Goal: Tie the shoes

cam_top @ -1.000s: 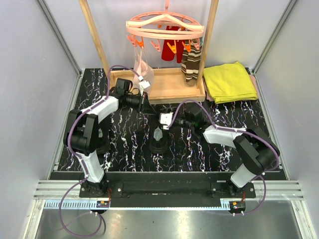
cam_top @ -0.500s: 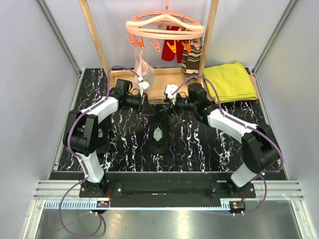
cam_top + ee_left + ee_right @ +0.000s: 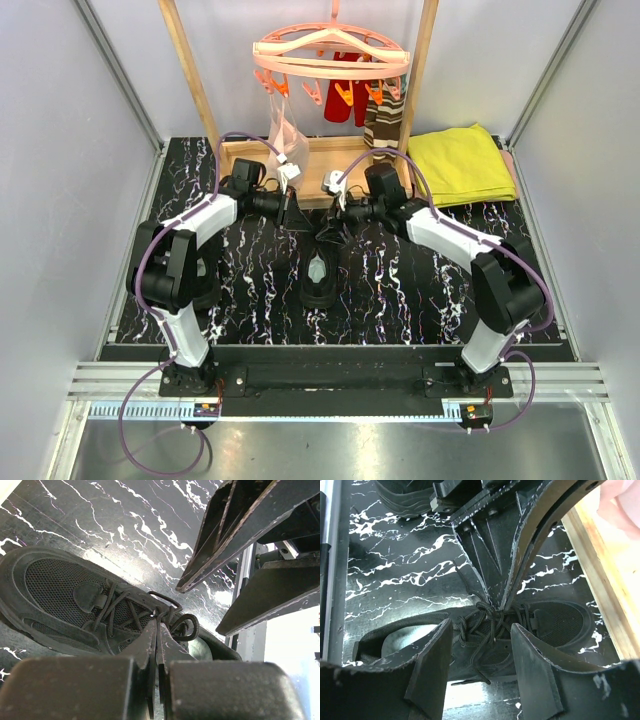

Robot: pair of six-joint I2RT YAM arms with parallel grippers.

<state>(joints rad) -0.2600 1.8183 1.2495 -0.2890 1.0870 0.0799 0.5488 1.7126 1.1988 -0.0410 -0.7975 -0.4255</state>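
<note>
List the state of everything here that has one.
Black shoe: upright on its sole.
Laces: bunched at the tongue.
Left end effector: shut on the laces.
Right end effector: open.
Yellow cloth: folded.
Striped socks: hanging.

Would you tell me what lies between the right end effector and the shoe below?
In the right wrist view: the left end effector, shut on the laces of the shoe.

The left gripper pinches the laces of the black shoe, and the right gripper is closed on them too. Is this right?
No: the right gripper is open above the shoe, as the right wrist view shows. The left gripper does pinch the laces.
</note>
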